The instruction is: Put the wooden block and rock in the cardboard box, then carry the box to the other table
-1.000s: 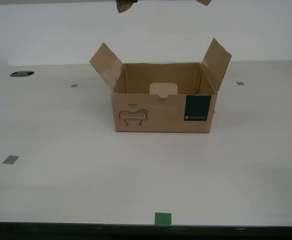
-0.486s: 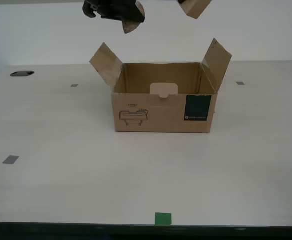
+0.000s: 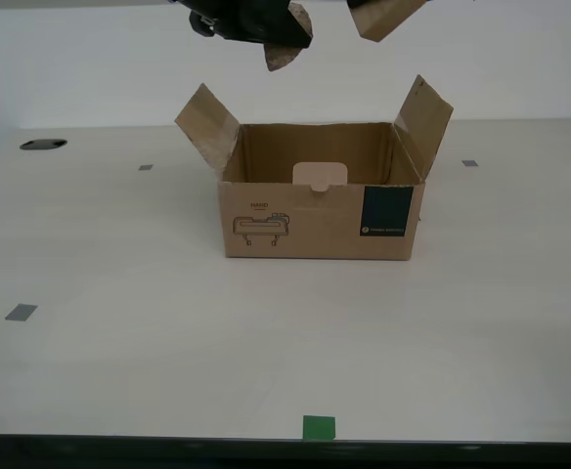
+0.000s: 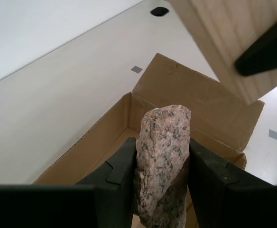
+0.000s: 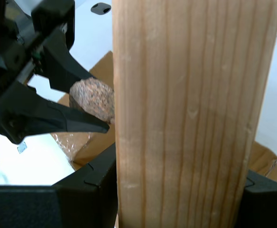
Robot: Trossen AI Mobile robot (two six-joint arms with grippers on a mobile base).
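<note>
The cardboard box (image 3: pixel 320 220) stands open on the table, both side flaps raised. My second gripper (image 3: pixel 278 41) hangs above the box's half on the exterior view's left, shut on the rock (image 3: pixel 287 54). The second wrist view shows the pinkish speckled rock (image 4: pixel 162 156) clamped between the fingers, with the box interior (image 4: pixel 105 142) below. My first gripper (image 5: pixel 181 190) is shut on the wooden block (image 5: pixel 190 109). In the exterior view only the wooden block's lower end (image 3: pixel 383 17) shows, at the top edge above the box. The rock (image 5: pixel 93 99) and the second gripper (image 5: pixel 43 95) are close beside the block.
The off-white table (image 3: pixel 119 352) carries small grey tape marks (image 3: pixel 20 313) and a green tape square (image 3: pixel 318 427) at its front edge. A dark round hole (image 3: pixel 43 145) lies at the far side on the exterior view's left. A white wall rises behind.
My second gripper has come down into view and moved toward the exterior view's right with the rock. The wooden block has dropped a little lower. The box has not moved.
</note>
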